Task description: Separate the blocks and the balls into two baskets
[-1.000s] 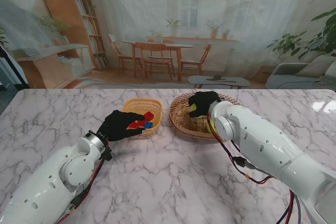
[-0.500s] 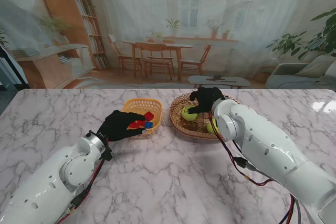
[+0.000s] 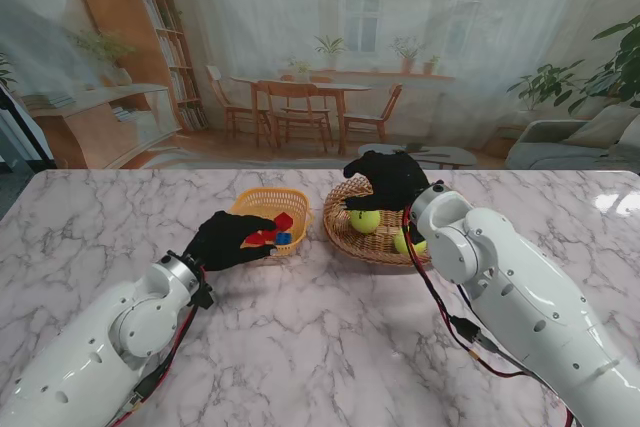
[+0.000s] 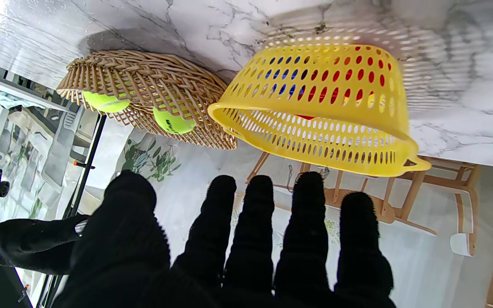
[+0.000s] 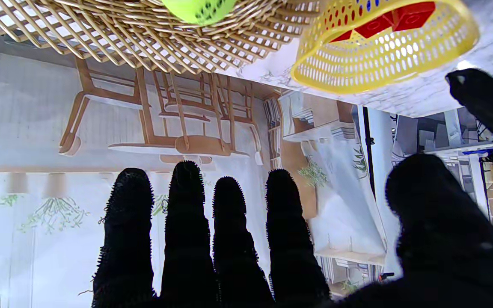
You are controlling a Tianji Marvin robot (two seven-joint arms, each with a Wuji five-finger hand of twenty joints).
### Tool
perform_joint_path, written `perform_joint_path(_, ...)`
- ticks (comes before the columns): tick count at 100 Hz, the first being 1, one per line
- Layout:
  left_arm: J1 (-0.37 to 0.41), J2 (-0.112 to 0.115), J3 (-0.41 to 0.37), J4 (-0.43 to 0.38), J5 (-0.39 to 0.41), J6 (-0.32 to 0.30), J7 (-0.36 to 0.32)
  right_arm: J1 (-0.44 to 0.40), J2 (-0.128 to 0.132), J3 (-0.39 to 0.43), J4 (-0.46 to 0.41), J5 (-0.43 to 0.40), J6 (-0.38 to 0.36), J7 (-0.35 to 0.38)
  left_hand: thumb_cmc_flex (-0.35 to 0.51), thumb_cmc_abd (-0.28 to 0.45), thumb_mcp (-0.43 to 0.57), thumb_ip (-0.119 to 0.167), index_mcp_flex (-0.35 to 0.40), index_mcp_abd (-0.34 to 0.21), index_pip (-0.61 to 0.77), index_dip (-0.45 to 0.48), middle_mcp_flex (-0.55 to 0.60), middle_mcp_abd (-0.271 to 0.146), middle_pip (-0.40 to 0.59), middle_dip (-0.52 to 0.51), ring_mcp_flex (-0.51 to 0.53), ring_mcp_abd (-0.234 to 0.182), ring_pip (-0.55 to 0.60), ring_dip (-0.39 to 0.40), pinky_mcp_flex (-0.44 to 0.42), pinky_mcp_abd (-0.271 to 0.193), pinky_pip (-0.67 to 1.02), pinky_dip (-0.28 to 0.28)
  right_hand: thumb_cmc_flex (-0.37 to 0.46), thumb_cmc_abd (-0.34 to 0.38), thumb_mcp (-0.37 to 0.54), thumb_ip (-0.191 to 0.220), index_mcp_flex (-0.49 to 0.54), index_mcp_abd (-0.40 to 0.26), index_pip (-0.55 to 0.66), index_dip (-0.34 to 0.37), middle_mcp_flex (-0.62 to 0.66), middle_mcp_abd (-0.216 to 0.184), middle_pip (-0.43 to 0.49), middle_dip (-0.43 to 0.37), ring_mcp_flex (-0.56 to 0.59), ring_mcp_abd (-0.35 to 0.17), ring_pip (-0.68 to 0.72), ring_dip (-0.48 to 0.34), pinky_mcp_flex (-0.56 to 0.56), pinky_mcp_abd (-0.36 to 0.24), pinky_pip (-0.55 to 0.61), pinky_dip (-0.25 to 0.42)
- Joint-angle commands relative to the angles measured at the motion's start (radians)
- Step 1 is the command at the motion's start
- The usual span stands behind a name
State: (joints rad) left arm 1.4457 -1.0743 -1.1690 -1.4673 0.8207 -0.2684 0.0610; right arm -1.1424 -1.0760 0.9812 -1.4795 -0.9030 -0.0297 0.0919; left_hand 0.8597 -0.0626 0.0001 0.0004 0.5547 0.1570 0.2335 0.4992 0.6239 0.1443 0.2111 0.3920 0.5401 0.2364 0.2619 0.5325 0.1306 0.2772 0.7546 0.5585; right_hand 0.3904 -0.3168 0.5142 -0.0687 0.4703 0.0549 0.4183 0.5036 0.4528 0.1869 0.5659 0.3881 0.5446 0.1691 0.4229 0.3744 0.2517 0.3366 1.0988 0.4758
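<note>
White marble table (image 3: 300,327) before a printed backdrop of a dining room w/ chairs and plants. Landmark: the yellow plastic basket (image 3: 275,205), mid-table. Inside it lie red blocks (image 3: 281,221) and a blue block (image 3: 284,238). Just right of it sits the wicker basket (image 3: 350,230), holding two green balls (image 3: 364,220).

Our left hand (image 3: 232,239) hovers at the yellow basket's near-left rim, fingers (image 4: 259,201) straight and spread, holding nothing. Our right hand (image 3: 392,180) hangs over the wicker basket's far side, fingers (image 5: 186,192) extended, also empty.

Risk, as we judge it: either hand dropping low could clip a rim and tip or shove a light basket, spilling contents.

Vs. one sec ago: the right hand has lifted off the wicker basket, and the ball it covered now lies in plain view. Left hand unchanged.
</note>
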Motion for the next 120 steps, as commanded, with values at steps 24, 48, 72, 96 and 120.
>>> perform_joint_path(24,0.019,-0.006,-0.011,-0.023,-0.044,-0.021,-0.016,-0.147,-0.016,0.063,-0.067,0.055,-0.086,-0.136,0.0,0.047,-0.022,0.004,0.002,-0.01,-0.003,0.007,0.002,-0.004,-0.007,0.01,-0.014,-0.004,0.004,0.001,-0.014,0.017,-0.013,0.014,0.012,0.057,-0.032,0.024,0.022,-0.025,-0.01,0.023,0.069,-0.02,-0.016,0.0,0.043,0.004,-0.036,-0.002,0.011,0.053,-0.011,-0.022)
perform_joint_path(48,0.013,-0.01,0.002,-0.019,-0.076,-0.03,-0.023,-0.279,-0.042,0.093,-0.053,0.112,-0.116,-0.295,-0.002,0.049,-0.022,0.004,-0.021,-0.008,-0.016,0.002,0.0,-0.004,-0.009,0.01,-0.014,-0.005,0.004,0.001,-0.014,0.016,-0.014,0.014,0.019,0.057,-0.033,0.028,0.039,-0.032,0.006,0.028,0.088,-0.028,-0.015,0.003,0.058,-0.003,-0.039,-0.003,0.014,0.056,-0.017,-0.031)
perform_joint_path(72,-0.004,-0.011,0.014,0.003,-0.086,-0.027,-0.022,-0.306,-0.053,0.073,0.021,0.125,-0.096,-0.366,0.0,0.051,-0.022,0.004,-0.021,-0.007,-0.018,0.001,-0.001,-0.005,-0.007,0.011,-0.015,-0.006,0.005,0.001,-0.015,0.016,-0.013,0.015,0.009,0.053,-0.019,0.028,0.037,-0.036,0.024,0.03,0.085,-0.035,-0.018,0.0,0.057,-0.01,-0.05,-0.007,0.007,0.068,-0.036,-0.048)
perform_joint_path(96,-0.036,-0.013,0.036,0.03,-0.089,-0.021,-0.021,-0.279,-0.055,0.067,0.064,0.144,-0.111,-0.362,0.002,0.052,-0.022,0.004,-0.021,-0.004,-0.017,0.0,-0.004,-0.004,-0.004,0.013,-0.018,-0.005,0.006,0.002,-0.018,0.016,-0.013,0.016,-0.002,0.042,0.001,0.025,0.035,-0.039,0.035,0.026,0.087,-0.042,-0.019,-0.004,0.058,-0.015,-0.062,-0.013,0.007,0.076,-0.042,-0.058)
perform_joint_path(120,-0.063,-0.013,0.053,0.057,-0.086,-0.044,-0.013,-0.28,-0.052,0.077,0.05,0.133,-0.104,-0.351,-0.001,0.051,-0.022,0.004,-0.021,-0.004,-0.017,0.0,-0.002,-0.006,-0.003,0.013,-0.017,-0.005,0.006,0.003,-0.017,0.015,-0.012,0.016,-0.012,0.031,0.011,0.02,0.029,-0.034,0.033,0.018,0.083,-0.036,-0.022,-0.008,0.056,-0.009,-0.065,-0.015,0.005,0.087,-0.044,-0.065)
